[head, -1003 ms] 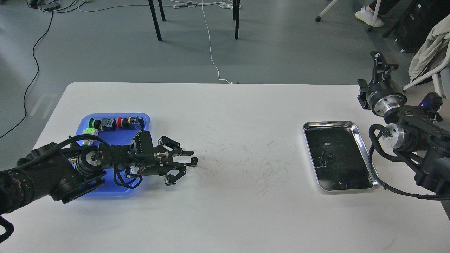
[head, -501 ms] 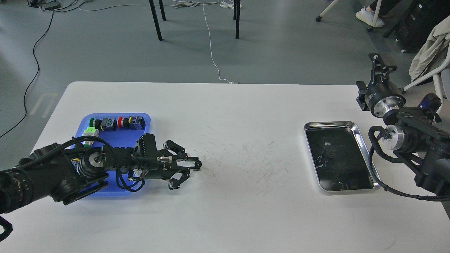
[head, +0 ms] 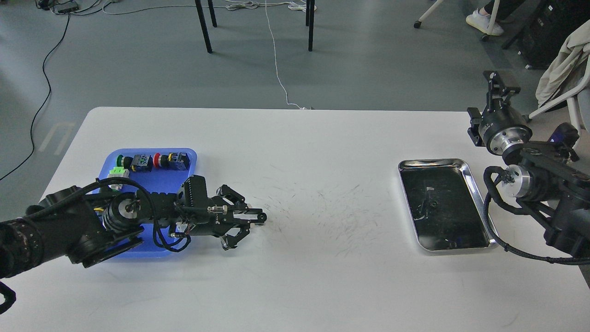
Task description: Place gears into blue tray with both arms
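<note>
Nearest, at 8 o'clock in the head view, the black jointed left arm (head: 69, 226) lies low across the white scuffed table (head: 295, 276), its forearm passing over the near half of the shallow blue plastic tray with rounded corners (head: 193, 157); the left gripper (head: 258, 217) reaches past the tray's right rim toward 3 o'clock, fingers drawn together on a tiny black toothed gear (head: 262, 216) pinched at the tips, just above or on the table surface, which of the two I cannot tell; this gear sits outside the blue tray, just beside its right edge; along the tray's far rim, at 10 o'clock, a row of colourful push-button switches (head: 152, 161) with green, red and yellow caps, and a light green block at the tray's left side; at 3 o'clock, well apart from the left gripper, a shiny silver metal tray with dark inside (head: 474, 184); a second small dark gear (head: 432, 204) appears near its middle, small and hard to resolve against the reflections; beside that tray's right rim, at 3 to 2 o'clock, the black right arm (head: 548, 184) with silver joint rings; the right gripper (head: 500, 83) points up and away off the table's far right corner, its fingers wide apart
</note>
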You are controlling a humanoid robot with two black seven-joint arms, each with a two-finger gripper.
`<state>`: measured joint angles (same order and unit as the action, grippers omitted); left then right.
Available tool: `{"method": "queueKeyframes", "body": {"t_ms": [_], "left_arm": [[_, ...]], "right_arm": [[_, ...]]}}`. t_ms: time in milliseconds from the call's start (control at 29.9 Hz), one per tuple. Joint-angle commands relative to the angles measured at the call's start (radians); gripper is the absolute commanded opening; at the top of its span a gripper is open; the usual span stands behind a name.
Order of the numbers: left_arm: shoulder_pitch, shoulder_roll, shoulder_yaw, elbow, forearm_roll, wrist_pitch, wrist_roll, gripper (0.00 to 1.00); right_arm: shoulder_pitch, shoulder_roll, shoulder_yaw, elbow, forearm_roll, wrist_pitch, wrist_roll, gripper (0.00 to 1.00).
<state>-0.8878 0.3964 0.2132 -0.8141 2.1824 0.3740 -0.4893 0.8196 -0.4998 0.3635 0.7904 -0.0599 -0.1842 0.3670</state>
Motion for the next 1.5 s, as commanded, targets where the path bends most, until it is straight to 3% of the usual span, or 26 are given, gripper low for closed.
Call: {"method": "queueKeyframes", "body": {"t_ms": [0,401,669,1036,1203,1471], "left_arm": [[-0.011,0.01,-0.001,-0.003,-0.001,0.0,0.001,0.11],[-0.062,0.116,-0.003,-0.123,-0.001,-0.006,0.001,0.08],[-0.12,0.205,-0.003,-0.142,-0.001,-0.007,0.001,0.08],[-0.118,0.387,0.003,-0.062,-0.056,0.005,0.001,0.09],[-0.066,0.387,0.002,0.049,-0.067,0.06,0.001,0.09],[-0.002,0.375,0.002,0.082,-0.111,0.077,0.001,0.09]], "right_arm": [[-0.002,0.0,0.0,0.0,0.0,0.0,0.001,0.96],[-0.002,0.0,0.0,0.001,-0.001,0.0,0.001,0.96],[-0.002,0.0,0.0,0.004,-0.001,0.002,0.001,0.96],[-0.002,-0.002,0.003,0.004,-0.001,0.002,0.001,0.96],[0.0,-0.003,0.003,0.007,-0.001,0.002,0.001,0.96],[0.0,-0.014,0.002,0.007,-0.003,0.002,0.001,0.96]]}}
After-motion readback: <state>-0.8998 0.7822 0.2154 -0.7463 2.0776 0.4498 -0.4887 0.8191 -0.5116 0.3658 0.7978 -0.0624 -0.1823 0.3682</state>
